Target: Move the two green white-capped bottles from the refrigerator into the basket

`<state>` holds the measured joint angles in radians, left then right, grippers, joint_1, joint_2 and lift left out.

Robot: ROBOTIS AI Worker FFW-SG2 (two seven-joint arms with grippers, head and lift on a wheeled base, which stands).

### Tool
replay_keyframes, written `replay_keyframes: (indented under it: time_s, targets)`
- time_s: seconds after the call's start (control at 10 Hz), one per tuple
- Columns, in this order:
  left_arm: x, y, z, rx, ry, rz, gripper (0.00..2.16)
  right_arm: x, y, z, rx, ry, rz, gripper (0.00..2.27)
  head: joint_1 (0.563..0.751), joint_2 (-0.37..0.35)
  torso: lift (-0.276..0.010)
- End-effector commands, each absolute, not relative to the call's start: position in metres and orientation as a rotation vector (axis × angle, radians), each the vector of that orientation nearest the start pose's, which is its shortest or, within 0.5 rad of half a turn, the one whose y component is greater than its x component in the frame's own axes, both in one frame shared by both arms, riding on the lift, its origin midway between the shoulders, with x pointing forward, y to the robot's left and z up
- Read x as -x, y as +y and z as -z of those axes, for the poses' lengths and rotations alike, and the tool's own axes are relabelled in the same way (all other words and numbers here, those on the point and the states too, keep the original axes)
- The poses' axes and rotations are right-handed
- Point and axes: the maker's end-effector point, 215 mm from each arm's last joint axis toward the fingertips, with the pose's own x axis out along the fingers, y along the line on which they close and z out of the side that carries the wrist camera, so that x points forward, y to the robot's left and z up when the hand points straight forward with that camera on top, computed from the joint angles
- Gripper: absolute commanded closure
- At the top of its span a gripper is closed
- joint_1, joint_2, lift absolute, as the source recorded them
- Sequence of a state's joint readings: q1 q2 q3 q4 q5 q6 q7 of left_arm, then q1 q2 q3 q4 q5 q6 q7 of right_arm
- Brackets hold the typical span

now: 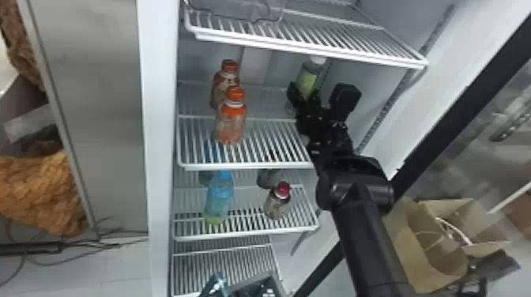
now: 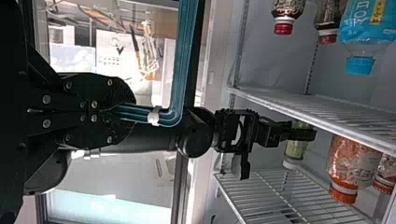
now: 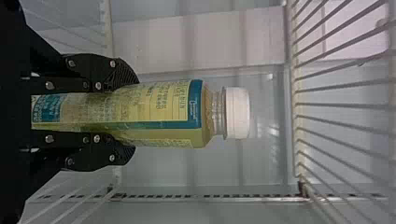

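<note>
Low and level does it

Two flat black fingers (image 3: pixel 100 70) of the right gripper (image 3: pixel 135 116) clasp the green, white-capped plastic bottle (image 3: pixel 163 107) inside the fridge (image 1: pixel 160 118); I'd draw it straight out, cap (image 3: pixel 237 113) well clear of the white wire shelf (image 1: pixel 276 44) above; the left gripper (image 2: pixel 133 113) is shut on nothing.

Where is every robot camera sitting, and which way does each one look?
Head view: on the robot's head, looking forward and down into the refrigerator; its right arm shows.
Left wrist view: on the left wrist, looking out past the left gripper, fingers together, towards the fridge shelves; the right arm shows too.
Right wrist view: on the right wrist, looking along the right gripper at the green bottle between its fingers.
The head and right wrist views share that bottle.
</note>
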<state>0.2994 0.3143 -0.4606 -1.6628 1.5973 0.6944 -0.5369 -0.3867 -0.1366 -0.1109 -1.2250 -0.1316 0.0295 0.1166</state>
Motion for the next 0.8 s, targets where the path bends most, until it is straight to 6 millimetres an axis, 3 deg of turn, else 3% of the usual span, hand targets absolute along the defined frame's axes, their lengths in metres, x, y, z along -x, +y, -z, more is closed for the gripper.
replay_keyframes:
  time_s: [0.0,0.5,0.7]
  targets:
    - [-0.266,-0.071,0.386,1.595,0.833,1.037,1.22,-0.693,-0.330,0.275,-0.041,-0.045,0.023,1.07,0.695,-0.350,-0.004]
    - [-0.266,-0.071,0.386,1.601,0.831,1.034,1.22,-0.654,-0.318,0.278,-0.074,-0.037,-0.016,1.07,0.695,-0.350,-0.004]
    - [-0.267,-0.070,0.385,1.602,0.828,1.033,1.22,-0.626,-0.321,0.277,-0.083,-0.031,-0.016,1.07,0.695,-0.350,-0.004]
